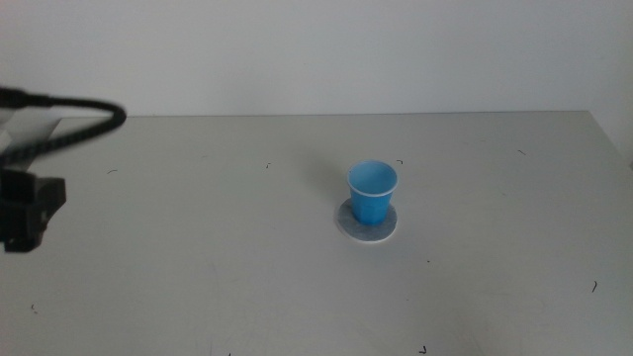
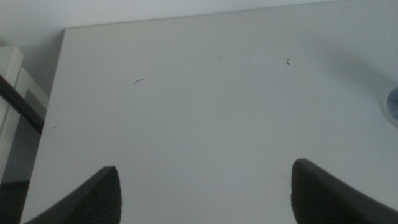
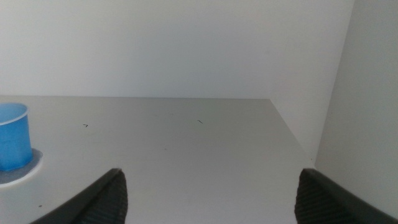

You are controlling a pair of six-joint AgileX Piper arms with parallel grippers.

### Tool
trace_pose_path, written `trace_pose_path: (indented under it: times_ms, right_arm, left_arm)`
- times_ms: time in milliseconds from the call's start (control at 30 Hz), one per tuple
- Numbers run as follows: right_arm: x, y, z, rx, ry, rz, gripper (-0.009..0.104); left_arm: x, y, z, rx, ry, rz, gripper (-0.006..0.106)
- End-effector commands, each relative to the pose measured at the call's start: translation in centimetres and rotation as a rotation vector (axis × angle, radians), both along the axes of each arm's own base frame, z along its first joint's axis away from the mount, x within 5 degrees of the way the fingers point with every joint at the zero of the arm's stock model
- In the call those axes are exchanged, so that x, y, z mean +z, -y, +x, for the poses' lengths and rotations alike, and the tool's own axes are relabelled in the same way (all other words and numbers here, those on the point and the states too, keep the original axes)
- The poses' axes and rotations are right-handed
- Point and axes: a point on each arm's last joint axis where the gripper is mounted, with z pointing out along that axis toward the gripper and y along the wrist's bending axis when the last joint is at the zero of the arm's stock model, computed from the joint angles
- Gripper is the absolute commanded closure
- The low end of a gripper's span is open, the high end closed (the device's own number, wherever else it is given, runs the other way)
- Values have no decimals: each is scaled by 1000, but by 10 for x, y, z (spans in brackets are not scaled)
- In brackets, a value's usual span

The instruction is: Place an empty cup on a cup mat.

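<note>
Cup [image 1: 373,191] upright on cup mat [image 1: 368,227], mid-table [image 1: 198,277]. Left tool [image 2: 205,186] and right tool [image 3: 211,193] both spread wide, holding nothing.

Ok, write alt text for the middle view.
A blue cup stands upright on a round grey cup mat near the centre of a pale table, touched by nothing. Part of the left arm and its cable show at the left edge.
</note>
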Motion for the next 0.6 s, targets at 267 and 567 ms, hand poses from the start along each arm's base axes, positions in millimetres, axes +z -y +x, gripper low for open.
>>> trace_pose_path:
  times_ms: [267,567]
  right_arm:
    - [12,0,-2,4,108,-23,1]
    - [12,0,-2,4,108,-23,1]
  left_arm:
    - [-56,-19,-68,146,422,-23,-5]
    - [-110,-18,-92,148,504,-24,-5]
